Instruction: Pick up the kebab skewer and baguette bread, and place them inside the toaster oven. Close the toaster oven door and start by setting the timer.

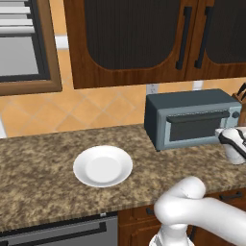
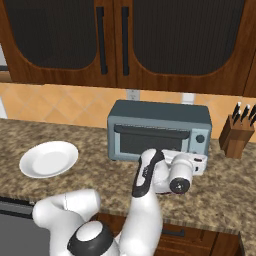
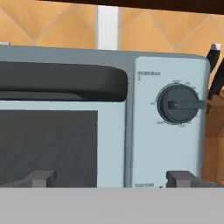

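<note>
Granite counter (image 1: 43, 168), grey-blue toaster oven (image 2: 159, 127), door (image 2: 150, 140) shut

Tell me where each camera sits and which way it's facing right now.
Left base view: behind the arm's left, looking down at the counter, white plate and toaster oven; arm at lower right.
Right base view: behind its right, same oven and plate from the other side, plus a knife block; arm at lower left.
Hand view: on the hand, facing the closed toaster oven door and timer knob; open tool fingertips at bottom.
</note>
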{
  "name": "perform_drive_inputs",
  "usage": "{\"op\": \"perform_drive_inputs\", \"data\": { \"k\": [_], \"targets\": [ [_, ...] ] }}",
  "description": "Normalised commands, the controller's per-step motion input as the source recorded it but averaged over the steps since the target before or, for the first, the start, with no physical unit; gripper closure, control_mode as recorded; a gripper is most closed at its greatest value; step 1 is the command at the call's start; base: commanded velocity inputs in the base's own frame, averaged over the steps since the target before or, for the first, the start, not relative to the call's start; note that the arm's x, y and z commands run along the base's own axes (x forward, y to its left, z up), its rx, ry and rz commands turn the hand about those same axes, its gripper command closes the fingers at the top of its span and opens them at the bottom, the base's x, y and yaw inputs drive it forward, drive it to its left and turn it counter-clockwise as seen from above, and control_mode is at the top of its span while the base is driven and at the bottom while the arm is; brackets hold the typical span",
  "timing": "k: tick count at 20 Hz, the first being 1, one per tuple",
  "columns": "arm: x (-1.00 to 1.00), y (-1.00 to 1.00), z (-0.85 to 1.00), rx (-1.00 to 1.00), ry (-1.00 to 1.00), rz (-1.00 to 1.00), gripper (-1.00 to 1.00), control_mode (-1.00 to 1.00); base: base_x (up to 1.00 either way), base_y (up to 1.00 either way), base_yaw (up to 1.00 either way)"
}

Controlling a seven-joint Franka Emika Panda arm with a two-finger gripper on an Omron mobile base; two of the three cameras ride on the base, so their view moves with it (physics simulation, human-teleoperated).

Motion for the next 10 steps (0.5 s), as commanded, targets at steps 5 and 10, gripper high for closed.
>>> {"op": "perform_drive_inputs", "data": {
  "k": [5, 10],
  "targets": [
    [-0.17, -0.73, -0.16, 0.00, 0.05, -0.02, -1.00, -1.00, 0.00, 0.00, 0.00],
    [0.00, -0.07, -0.52, 0.00, 0.00, 0.00, -1.00, -1.00, 0.00, 0.00, 0.00]
  ]
}}
